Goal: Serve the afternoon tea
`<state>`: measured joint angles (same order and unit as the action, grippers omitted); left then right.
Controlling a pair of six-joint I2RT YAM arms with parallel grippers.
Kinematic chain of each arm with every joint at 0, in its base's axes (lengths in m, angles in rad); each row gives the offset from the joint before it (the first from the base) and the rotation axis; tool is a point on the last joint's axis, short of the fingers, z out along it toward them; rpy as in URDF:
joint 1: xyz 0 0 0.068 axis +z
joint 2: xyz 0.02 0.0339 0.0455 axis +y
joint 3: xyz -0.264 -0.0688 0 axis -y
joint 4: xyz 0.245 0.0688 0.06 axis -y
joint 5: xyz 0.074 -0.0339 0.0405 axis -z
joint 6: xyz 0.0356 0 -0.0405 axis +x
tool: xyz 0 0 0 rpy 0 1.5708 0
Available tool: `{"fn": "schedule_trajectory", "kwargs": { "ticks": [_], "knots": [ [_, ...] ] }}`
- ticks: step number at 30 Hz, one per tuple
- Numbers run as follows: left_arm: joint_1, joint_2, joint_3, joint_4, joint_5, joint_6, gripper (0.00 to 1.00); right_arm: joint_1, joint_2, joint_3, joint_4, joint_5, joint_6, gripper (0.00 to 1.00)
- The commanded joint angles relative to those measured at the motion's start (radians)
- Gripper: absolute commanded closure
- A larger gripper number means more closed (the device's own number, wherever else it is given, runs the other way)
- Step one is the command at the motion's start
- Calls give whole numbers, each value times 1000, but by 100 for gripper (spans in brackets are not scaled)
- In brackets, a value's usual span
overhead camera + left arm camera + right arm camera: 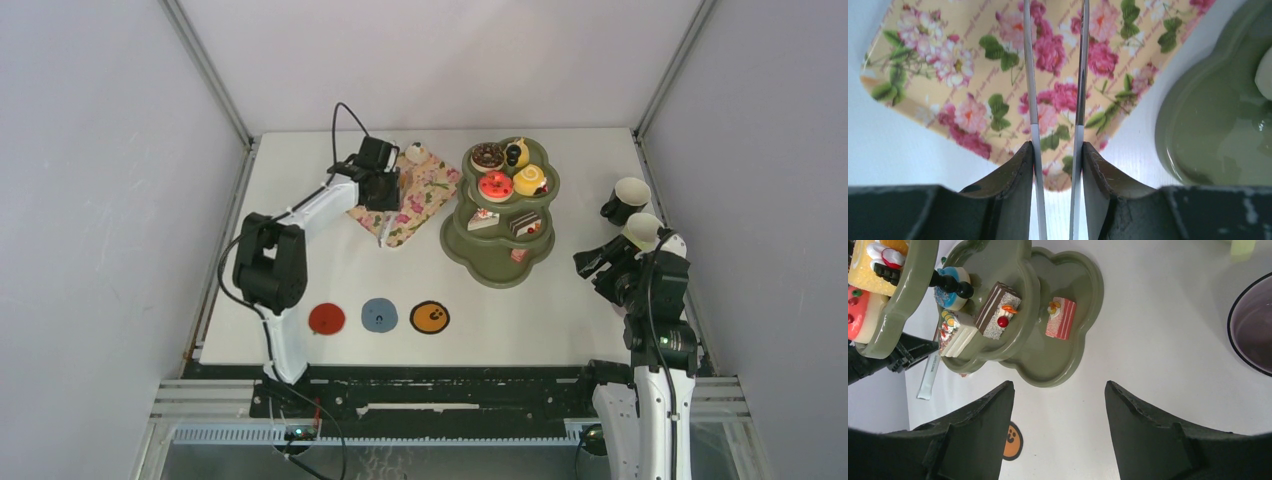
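Two blades of the tongs [1031,100] are squeezed in the left hand [1057,147] over the floral tray [948,75], probably to fetch the cupcake [416,152] at its far corner for the stand [485,265] mid-desk. The right hand [1058,385], fingers apart and empty, hovers by the mugs [630,198].

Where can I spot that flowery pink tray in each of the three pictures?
Top external: the floral tray lies left of centre near the far edge, beside the green stand.
Left wrist: it fills the upper left and middle, behind the tongs in the left gripper.
Right wrist: not in it.
Shared landmark: the green stand, in all three views.
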<state>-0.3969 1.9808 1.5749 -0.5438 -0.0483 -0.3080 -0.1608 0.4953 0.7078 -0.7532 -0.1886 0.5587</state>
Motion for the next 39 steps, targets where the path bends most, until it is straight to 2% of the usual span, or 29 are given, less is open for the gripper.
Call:
{"fn": "schedule_trajectory", "kwargs": {
  "ticks": [1, 9, 15, 21, 25, 29, 39],
  "knots": [
    [-11, -153, -91, 57, 34, -22, 73, 6, -7, 0, 33, -8, -9, 25],
    [-44, -348, -286, 55, 21, -16, 74, 15, -6, -2, 37, -14, -5, 25],
    [-81, -437, -330, 39, 20, -26, 75, 24, -8, -1, 42, -13, -9, 25],
    [-169, -511, -403, 34, 52, -33, 74, 25, -18, -2, 33, -6, -11, 25],
    [-233, -527, -431, 40, 59, -34, 74, 29, -21, -2, 32, -7, -10, 25],
    [-256, -524, -496, 117, 103, -61, 74, 28, -27, -2, 39, -9, -10, 25],
    [-370, -461, -471, 176, 99, -88, 73, 35, -21, -2, 32, -1, -14, 25]
  ]
}}
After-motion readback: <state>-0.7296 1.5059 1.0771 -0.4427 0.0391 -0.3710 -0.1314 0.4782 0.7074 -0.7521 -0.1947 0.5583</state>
